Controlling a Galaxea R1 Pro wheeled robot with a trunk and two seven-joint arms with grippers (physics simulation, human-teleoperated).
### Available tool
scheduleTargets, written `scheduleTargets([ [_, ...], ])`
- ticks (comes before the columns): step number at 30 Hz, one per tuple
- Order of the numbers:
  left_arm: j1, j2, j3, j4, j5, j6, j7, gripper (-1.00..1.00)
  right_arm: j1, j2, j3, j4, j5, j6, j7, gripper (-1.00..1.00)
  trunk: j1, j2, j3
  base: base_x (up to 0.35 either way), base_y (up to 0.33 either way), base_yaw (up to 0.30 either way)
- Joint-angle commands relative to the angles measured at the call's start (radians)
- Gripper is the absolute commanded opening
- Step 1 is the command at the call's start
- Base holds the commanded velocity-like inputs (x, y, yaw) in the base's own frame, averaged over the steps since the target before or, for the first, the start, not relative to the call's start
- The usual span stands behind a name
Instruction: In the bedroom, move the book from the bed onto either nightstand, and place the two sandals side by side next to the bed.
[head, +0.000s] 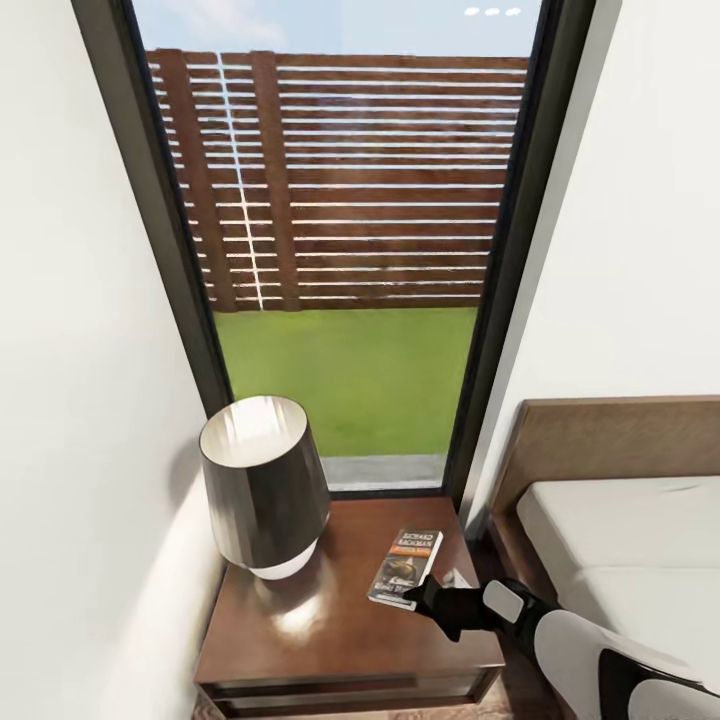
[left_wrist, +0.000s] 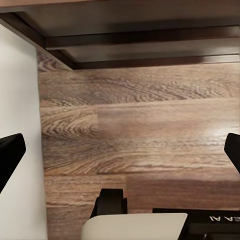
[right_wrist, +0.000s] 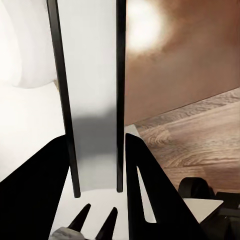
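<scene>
Glossy brown nightstand (head: 300, 640) bears the dark, orange-lettered book (head: 405, 568), pinched by the right hand (head: 425, 598).

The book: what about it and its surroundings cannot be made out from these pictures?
1. Head view: the book has its near end hidden by the right gripper.
2. Right wrist view: the fingers flank the book's edge; contact is unclear.
3. Head view: the bed is cut off by the right edge.
4. Head view: the nightstand front is cut by the bottom edge.

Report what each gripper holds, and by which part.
The right gripper grips the book by its near edge, the book lying on the nightstand. The left gripper holds nothing, jaws wide.
</scene>
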Motion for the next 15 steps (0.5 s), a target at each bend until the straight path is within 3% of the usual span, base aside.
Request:
scheduleTargets([
  [1,-0.001,0.000,-0.009,0.001,0.008,-0.004,0.005,1.00,-0.004,0.001,-0.008,0.001,0.010,0.013,-0.003,-1.00,0.004,-0.008,-0.004,0.000,0.000,0.000],
  [8,-0.001,0.000,-0.010,0.000,0.007,-0.004,0.005,1.00,-0.013,0.003,-0.008,0.001,0.009,0.027,-0.035,-1.00,0.031,-0.057,-0.026,0.000,0.000,0.000],
  [15,-0.001,-0.002,-0.015,-0.002,0.002,-0.005,0.007,1.00,-0.033,0.000,-0.008,0.000,0.008,0.057,-0.056,-1.00,0.031,-0.057,-0.026,0.000,0.000,0.000],
])
